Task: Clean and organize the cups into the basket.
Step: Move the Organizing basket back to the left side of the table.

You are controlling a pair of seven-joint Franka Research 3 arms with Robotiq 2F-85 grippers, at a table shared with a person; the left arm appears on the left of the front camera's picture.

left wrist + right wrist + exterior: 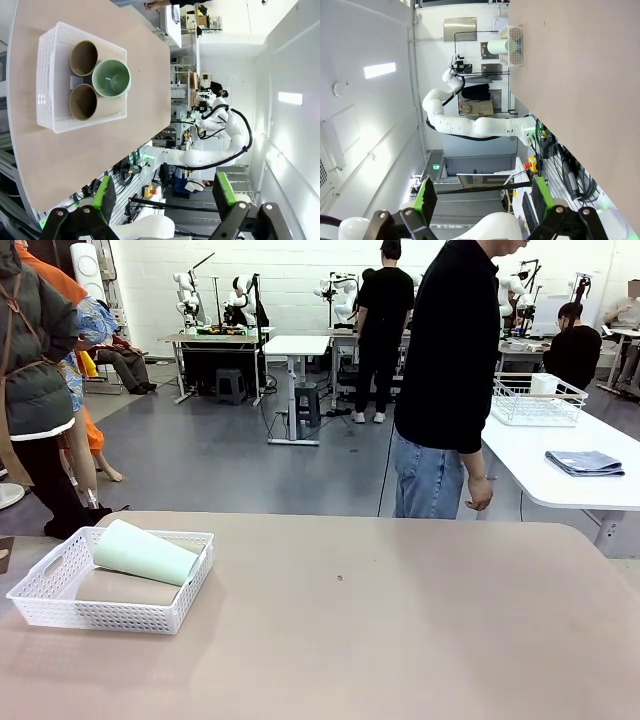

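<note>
A: What do the arms look like?

B: White, rounded segments with black cables looped alongside. The left hand (162, 200) is black with bright green pads (106, 196) on its two fingers; the right hand (484, 197) matches it (same green pads (426, 195), same round bolts at the knuckles).

A: And the person (450, 370)?

B: A black long-sleeved top and blue jeans.
</note>
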